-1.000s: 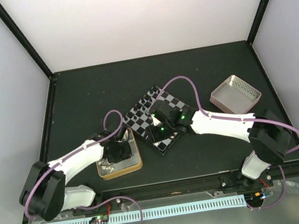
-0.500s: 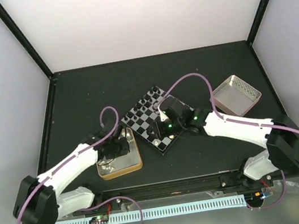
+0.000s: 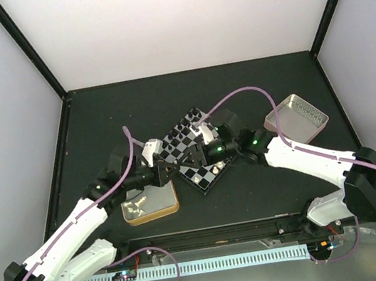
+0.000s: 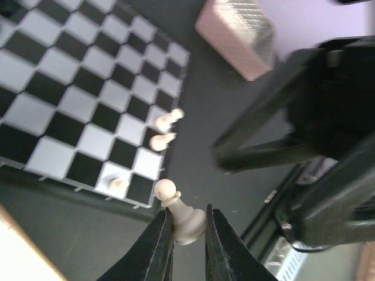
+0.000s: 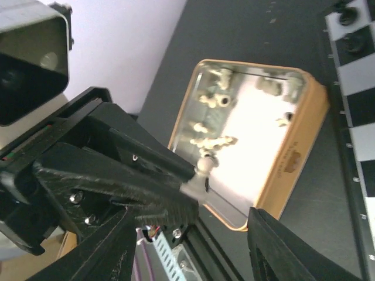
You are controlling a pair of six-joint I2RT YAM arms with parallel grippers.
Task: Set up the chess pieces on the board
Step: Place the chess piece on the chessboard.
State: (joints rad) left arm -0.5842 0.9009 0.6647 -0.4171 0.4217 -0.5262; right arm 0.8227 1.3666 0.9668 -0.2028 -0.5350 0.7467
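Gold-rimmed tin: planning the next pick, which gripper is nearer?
Left. Left gripper, holding a white pawn, hangs between the tin and the board; right gripper is beyond it, toward the board.

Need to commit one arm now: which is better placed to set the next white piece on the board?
Left. The left gripper is shut on a white pawn, just off the board corner near three white pieces standing there. The right gripper is open and empty.

Top cam looks down from above the near edge. My left wrist cam hugs the board (image 4: 88,99), facing the far right corner; right wrist cam faces the tin (image 5: 296,146), near-left corner. Top view shares both.
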